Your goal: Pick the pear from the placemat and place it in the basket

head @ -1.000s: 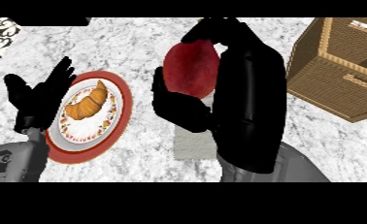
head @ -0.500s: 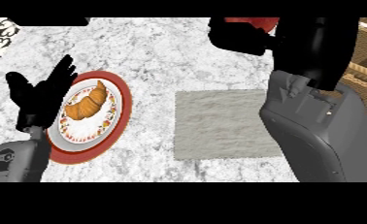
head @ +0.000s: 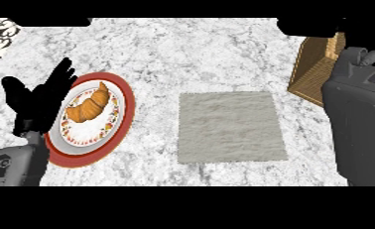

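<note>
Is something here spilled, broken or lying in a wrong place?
Nothing stands out. The croissant lies whole on its plate, the placemat lies flat and bare on the counter, and the basket stands at the right edge, partly hidden by the forearm.

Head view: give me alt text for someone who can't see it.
The right forearm reaches up the right edge over the wicker basket, its hand and the pear out of sight. The grey placemat lies bare mid-counter; the left hand rests open beside a plate holding a croissant.
</note>
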Available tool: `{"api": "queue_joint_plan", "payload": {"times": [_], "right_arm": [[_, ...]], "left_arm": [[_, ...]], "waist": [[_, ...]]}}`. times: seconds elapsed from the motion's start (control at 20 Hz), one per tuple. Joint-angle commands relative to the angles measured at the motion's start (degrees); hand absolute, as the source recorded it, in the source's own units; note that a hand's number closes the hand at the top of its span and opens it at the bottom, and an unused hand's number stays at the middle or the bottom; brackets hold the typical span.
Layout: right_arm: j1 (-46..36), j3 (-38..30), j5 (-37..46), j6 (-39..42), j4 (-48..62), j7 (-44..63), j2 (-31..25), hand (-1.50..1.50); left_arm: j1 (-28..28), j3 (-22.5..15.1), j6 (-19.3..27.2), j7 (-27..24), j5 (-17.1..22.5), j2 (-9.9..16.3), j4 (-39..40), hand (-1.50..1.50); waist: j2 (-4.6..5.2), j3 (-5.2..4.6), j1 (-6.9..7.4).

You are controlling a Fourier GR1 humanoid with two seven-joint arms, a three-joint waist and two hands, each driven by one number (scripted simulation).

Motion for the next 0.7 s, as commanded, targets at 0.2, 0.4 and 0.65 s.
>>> {"api": "queue_joint_plan", "payload": {"times": [0.2,0.4,0.65], "right_arm": [[6.17,-8.28,-6.82,-7.17,6.46,-12.42,-3.22,1.50],[8.56,-7.97,-6.26,-8.26,6.92,-13.88,-3.00,1.50],[10.68,-14.03,-4.63,-17.80,9.42,-11.91,-2.18,-1.50]], "left_arm": [[-2.29,1.07,-0.58,0.64,0.03,0.48,1.65,0.00],[0.73,-1.13,0.80,1.56,-1.81,-1.89,-2.95,0.00],[-0.52,0.88,-1.29,-2.19,-0.72,-0.52,2.43,0.00]], "waist": [[0.14,0.01,0.25],[0.02,0.00,0.30],[0.11,-0.01,0.11]]}}
